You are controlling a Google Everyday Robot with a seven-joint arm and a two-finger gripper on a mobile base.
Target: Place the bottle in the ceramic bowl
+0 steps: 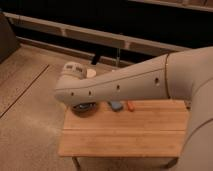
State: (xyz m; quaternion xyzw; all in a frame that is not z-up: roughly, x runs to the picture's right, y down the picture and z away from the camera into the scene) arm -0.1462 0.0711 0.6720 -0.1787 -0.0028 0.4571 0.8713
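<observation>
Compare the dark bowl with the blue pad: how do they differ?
The ceramic bowl is dark and glossy; the blue pad is light blue. The bowl shows wider than the pad. The bowl sits at the table's far left corner, the pad nearer mid-edge. Both lie partly hidden under the arm. The gripper, at the arm's end, is above the bowl.

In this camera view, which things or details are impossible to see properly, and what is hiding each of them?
1. Camera view: the bottle is not seen anywhere; the arm covers the far edge of the table.
2. Camera view: the ceramic bowl shows only its near rim below the arm; its inside is hidden.
3. Camera view: the gripper, at the arm's end above the table's far left corner, faces away; whether it holds anything is hidden.
</observation>
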